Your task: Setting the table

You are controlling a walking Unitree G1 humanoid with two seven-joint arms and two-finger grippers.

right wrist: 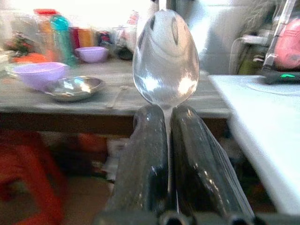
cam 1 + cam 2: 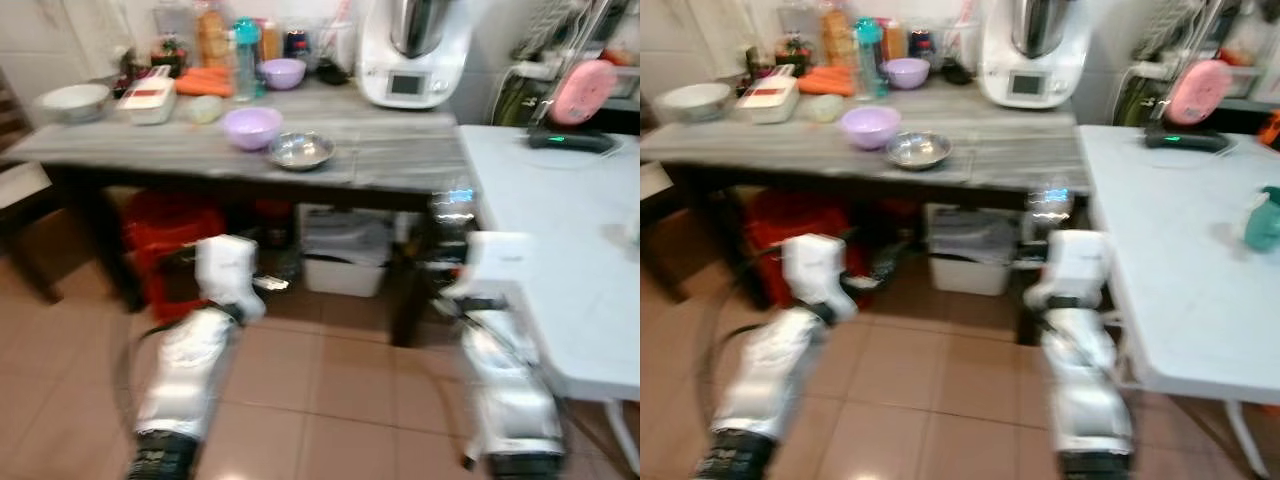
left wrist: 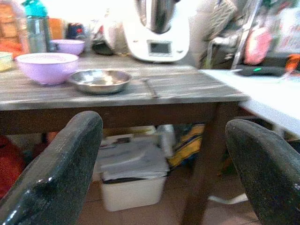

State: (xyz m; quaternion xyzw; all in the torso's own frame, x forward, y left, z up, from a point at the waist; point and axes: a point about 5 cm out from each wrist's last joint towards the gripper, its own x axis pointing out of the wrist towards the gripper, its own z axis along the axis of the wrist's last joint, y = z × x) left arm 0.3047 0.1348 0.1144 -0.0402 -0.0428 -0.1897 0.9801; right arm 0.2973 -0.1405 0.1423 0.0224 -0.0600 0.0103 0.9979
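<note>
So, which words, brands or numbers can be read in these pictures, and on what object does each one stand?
None can be read.
White kitchen machine: its front display panel is too blurred.
Bottles and jars at the back of the grey table: any labels are too blurred.
Spoon held in the right tool: no marking shows.
</note>
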